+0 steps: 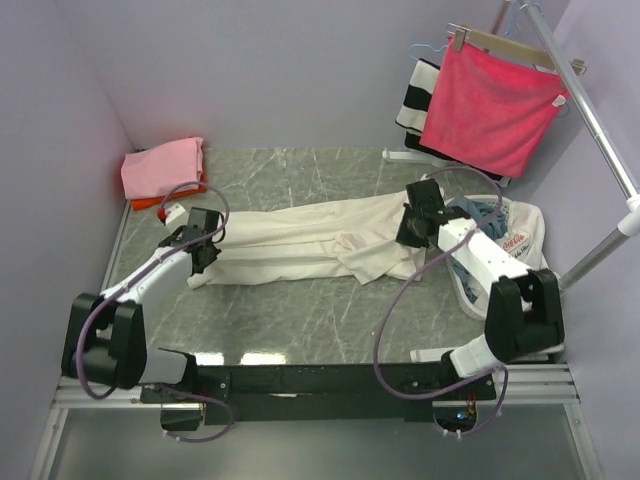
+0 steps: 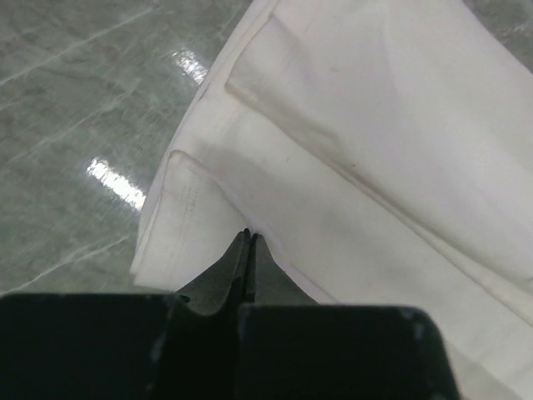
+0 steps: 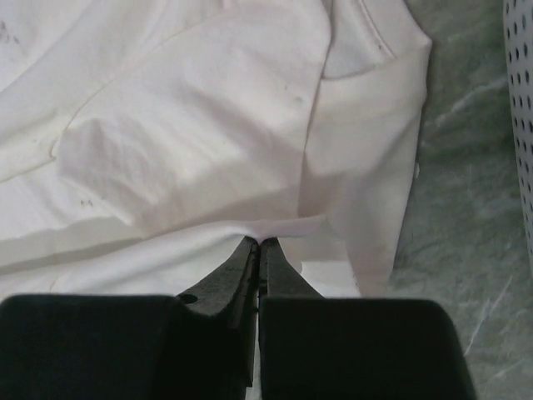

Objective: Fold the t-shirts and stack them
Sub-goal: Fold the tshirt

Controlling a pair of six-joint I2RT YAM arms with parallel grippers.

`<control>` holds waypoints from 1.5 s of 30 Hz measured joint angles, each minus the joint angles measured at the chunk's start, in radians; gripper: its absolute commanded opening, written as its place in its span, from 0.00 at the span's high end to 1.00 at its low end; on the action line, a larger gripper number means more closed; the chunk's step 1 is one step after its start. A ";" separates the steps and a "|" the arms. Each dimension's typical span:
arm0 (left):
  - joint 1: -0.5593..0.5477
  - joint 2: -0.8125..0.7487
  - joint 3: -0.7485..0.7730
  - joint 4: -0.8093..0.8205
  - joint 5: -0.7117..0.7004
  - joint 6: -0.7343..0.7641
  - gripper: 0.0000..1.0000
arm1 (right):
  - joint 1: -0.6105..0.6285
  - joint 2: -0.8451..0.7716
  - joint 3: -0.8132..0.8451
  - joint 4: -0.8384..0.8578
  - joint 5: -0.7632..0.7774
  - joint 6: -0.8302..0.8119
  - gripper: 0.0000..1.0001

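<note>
The large cream t-shirt (image 1: 310, 240) lies folded into a long band across the middle of the grey marble table (image 1: 300, 310). My left gripper (image 1: 205, 255) is at its left end, jaws closed with the tips (image 2: 248, 236) pinching a folded edge of the cream shirt (image 2: 375, 125). My right gripper (image 1: 412, 230) is at its right end, jaws closed with the tips (image 3: 258, 242) pinching a raised fold of the shirt (image 3: 191, 125). The folded pink t-shirt (image 1: 163, 165) lies on the orange-red one (image 1: 150, 203) in the far left corner.
A bright red cloth (image 1: 490, 105) on a wooden hanger and a black-and-white striped cloth (image 1: 412, 100) hang from a rack at the back right. A white perforated basket (image 1: 510, 235) with clothes stands beside the right arm; it also shows in the right wrist view (image 3: 520, 125).
</note>
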 measured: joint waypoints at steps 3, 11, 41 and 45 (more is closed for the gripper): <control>0.006 0.081 0.023 0.043 0.006 0.026 0.99 | -0.020 0.087 0.063 0.002 -0.020 -0.025 1.00; 0.009 0.293 0.108 0.098 0.001 0.114 0.36 | -0.048 0.339 0.256 0.011 -0.064 -0.061 0.76; -0.009 0.186 0.168 0.035 0.001 0.251 0.01 | -0.032 0.088 -0.145 0.141 -0.439 0.093 0.44; -0.009 0.182 0.162 0.052 0.026 0.251 0.01 | -0.025 0.089 -0.155 0.182 -0.447 0.108 0.44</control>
